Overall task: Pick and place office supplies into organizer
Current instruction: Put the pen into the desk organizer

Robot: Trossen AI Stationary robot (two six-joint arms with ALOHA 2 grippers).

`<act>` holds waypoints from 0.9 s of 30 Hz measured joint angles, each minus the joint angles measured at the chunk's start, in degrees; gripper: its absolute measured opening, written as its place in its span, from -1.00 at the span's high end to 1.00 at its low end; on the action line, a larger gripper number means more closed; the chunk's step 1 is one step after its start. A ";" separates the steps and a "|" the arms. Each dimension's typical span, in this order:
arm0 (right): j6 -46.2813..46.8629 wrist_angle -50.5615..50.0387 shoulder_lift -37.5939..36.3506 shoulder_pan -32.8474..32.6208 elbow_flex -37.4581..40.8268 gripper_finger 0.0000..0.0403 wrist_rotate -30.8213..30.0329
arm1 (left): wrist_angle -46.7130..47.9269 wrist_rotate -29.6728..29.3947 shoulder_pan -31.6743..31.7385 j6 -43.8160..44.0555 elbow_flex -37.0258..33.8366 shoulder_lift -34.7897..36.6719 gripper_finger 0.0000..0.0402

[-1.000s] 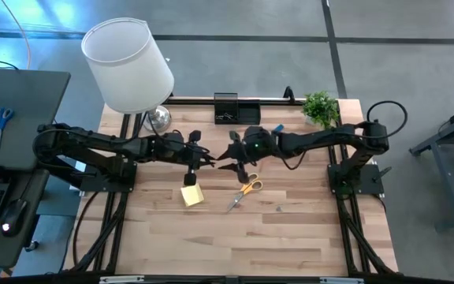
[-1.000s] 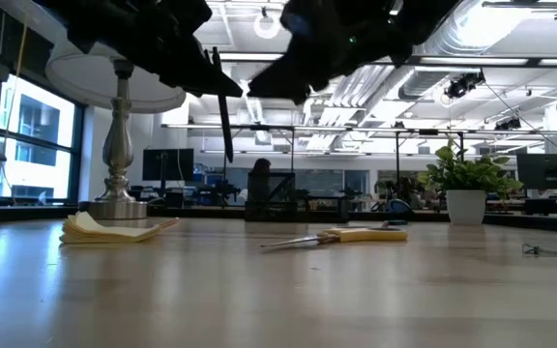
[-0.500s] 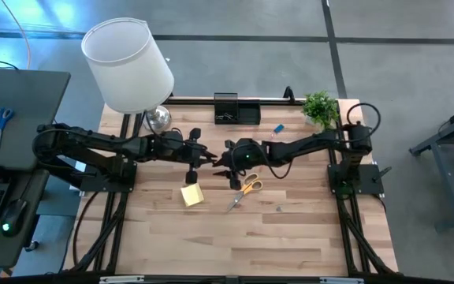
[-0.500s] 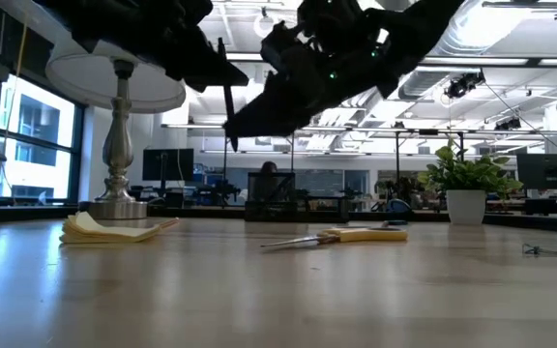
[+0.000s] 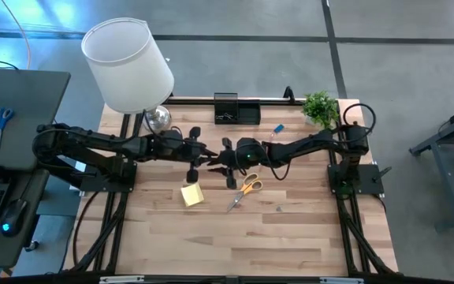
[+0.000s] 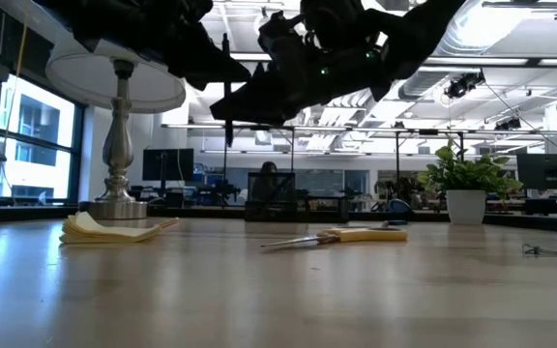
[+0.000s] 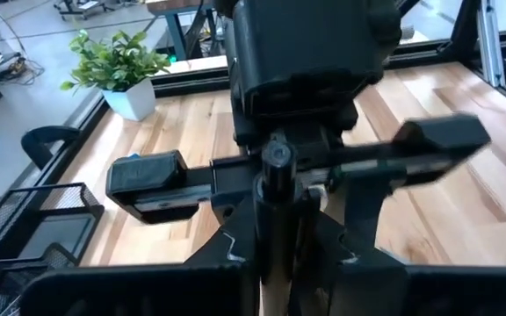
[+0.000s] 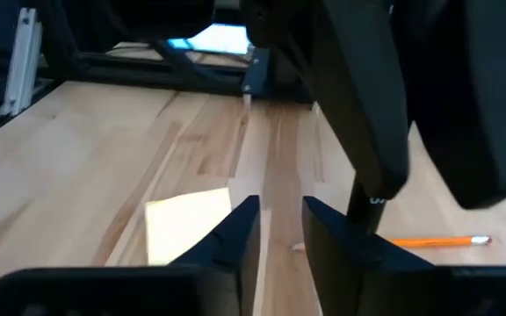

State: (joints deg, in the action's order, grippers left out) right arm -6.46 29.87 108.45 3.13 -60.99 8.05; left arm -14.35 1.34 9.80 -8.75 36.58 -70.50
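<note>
My left gripper (image 5: 203, 155) is shut on a black pen (image 6: 226, 106) above the table's middle. My right gripper (image 5: 221, 160) faces it from the right, open, and its fingertips (image 8: 279, 219) stand just beside the pen (image 8: 372, 189) without plainly touching it. Orange-handled scissors (image 5: 245, 189) and a yellow sticky-note pad (image 5: 192, 195) lie flat on the table below the grippers. An orange pencil (image 8: 437, 240) lies on the wood. The black organizer (image 5: 236, 109) stands at the far edge, with a blue eraser (image 5: 278, 128) to its right. My left gripper pinches the black pen between its two fingers (image 7: 235, 254) on the shaft's upper part (image 7: 275, 206). The fingers come from the table's left, slanting down. The pen stands upright, lifted clear, and most of its length hangs below the fingers (image 6: 226, 126).
A lamp with a white shade (image 5: 128, 67) stands at the far left corner and a small green plant (image 5: 320, 106) at the far right. A small clip (image 6: 542, 250) lies right of the scissors. The near half of the table (image 5: 243, 237) is bare wood.
My right gripper has moved toward the table's left, up to my left gripper and the pen. My left gripper has raised the upright pen a little.
</note>
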 joint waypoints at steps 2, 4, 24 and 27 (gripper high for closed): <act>0.11 2.54 0.93 0.33 0.00 0.67 -0.26 | -0.45 -0.06 0.02 0.13 0.00 -0.04 0.86; 0.02 6.63 2.42 0.57 0.00 0.70 1.27 | -1.00 0.13 0.02 0.49 0.00 -0.04 0.82; -3.11 -20.93 -12.41 0.25 -0.02 0.79 11.26 | 1.45 -0.75 -0.06 -0.20 0.00 -0.04 0.87; -6.48 -21.54 -16.21 -0.52 -0.02 0.77 11.29 | 1.38 -0.70 -0.06 -0.33 0.00 -0.04 0.90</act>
State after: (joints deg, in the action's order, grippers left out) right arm -12.94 8.34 92.24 2.61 -61.01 19.34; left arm -12.97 0.64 9.74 -9.08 36.58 -70.54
